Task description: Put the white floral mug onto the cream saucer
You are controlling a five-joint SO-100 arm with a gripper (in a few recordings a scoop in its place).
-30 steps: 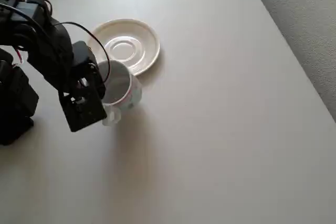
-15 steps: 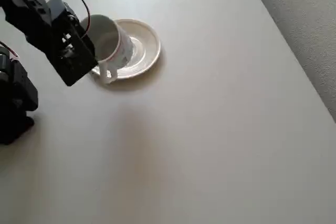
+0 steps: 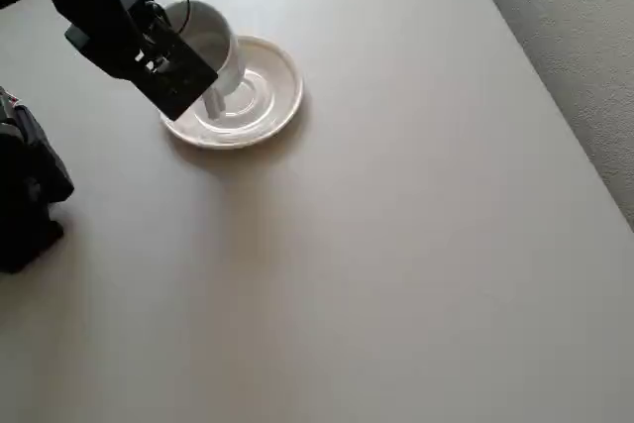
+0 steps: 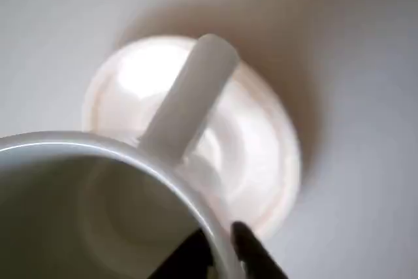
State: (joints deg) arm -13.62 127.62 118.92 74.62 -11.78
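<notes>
White floral mug point(image 3: 208, 47) is seen in the overhead view held aloft at the tip of the black arm, tilted, with its plain white inside turned up toward the camera. The gripper point(image 3: 190, 68) is clamped on the mug's rim at the near-left side, one finger inside and one outside so far as can be made out. The mug's handle point(image 3: 212, 104) is seen just below the gripper, over the cream saucer point(image 3: 272, 96). The saucer lies on the pale table point(image 3: 396, 245), spread to the right of and beneath the gripper, its raised centre ring partly hidden by the mug. Whether the mug's base touches the saucer cannot be told.

In the wrist view, the mug point(image 4: 85, 207) is shown close beneath the camera, its rim held between the dark fingertips point(image 4: 251, 246) at the lower edge. The handle point(image 4: 189, 96) is pointed away from the gripper, across the blurred saucer point(image 4: 261, 155), which lies beyond and below the mug on the grey table point(image 4: 366, 63).
</notes>
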